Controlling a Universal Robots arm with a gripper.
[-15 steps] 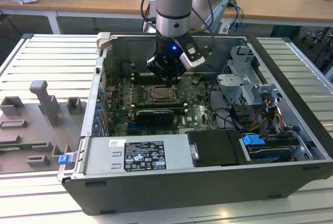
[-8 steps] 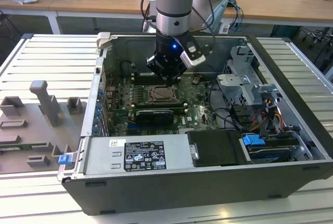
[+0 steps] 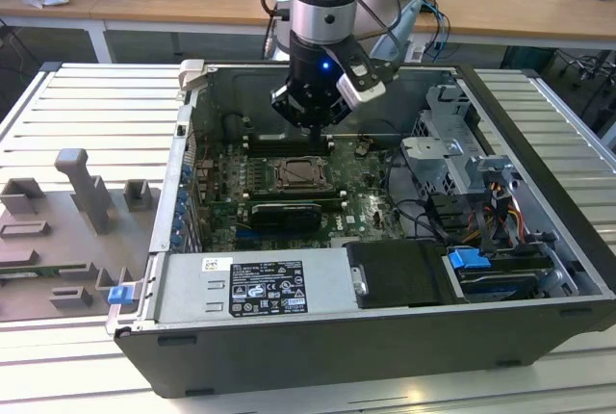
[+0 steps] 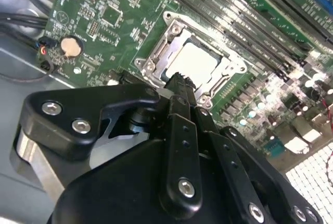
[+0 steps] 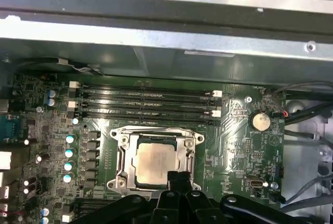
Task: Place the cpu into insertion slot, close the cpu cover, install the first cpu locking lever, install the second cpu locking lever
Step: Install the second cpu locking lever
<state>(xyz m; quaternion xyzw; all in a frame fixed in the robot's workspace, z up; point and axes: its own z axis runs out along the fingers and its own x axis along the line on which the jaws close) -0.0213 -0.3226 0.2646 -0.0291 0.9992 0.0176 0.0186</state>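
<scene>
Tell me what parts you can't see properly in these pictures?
- End effector fingertips: open or shut is unclear in both wrist views; its own black body blocks them.
- CPU near edge: covered by the end effector in the first wrist view.
- Locking levers: too thin to make out around the CPU cover in the exterior view.

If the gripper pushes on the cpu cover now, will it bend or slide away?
The cpu cover looks like a thin metal frame lying flat around the cpu, so it probably stays stiff and does not flop. Screws at its corners suggest that it will not slide. The gripper hangs just above one edge; a hard push there might scratch the chip.
</scene>
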